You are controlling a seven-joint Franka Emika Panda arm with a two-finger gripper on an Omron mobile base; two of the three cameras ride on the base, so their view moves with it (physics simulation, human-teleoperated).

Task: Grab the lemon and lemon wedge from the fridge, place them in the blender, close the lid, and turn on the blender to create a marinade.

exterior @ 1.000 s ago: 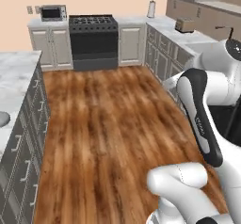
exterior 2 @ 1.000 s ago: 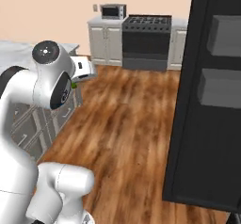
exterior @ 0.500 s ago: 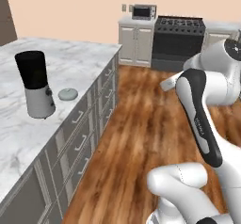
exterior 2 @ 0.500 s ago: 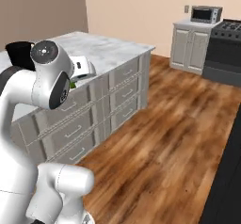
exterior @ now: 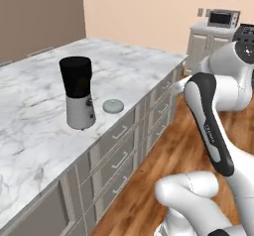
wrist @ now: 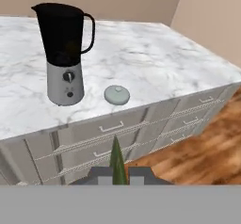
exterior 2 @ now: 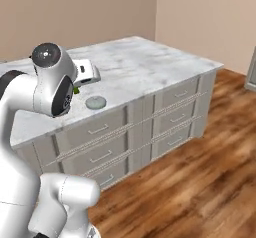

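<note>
The blender (wrist: pixel 66 53) stands at the upper left of the hand view, on the marble desk (wrist: pixel 155 63), its black jug open at the top and its looped handle turned toward frame right. A faint yellowish shape shows through the jug wall, perhaps fruit already inside, though that is too dim to be sure. Just beside the silver base, toward frame centre, lies the lid (wrist: pixel 116 95), flat on the desk and apart from the blender.

At the bottom centre of the hand view the gripper (wrist: pixel 117 171) is pinched nearly together on a thin green-yellow sliver, which I take to be the lemon wedge (wrist: pixel 117 162), standing upright between the fingertips.

The step in hand looks like carrying the wedge to the jug. To do it well, bring the gripper high over the jug's rim before lowering, centre it above the opening, and keep away from the handle and lid. Release only once the wedge hangs inside the rim, since so slim a piece could catch the edge and fall onto the desk.
</note>
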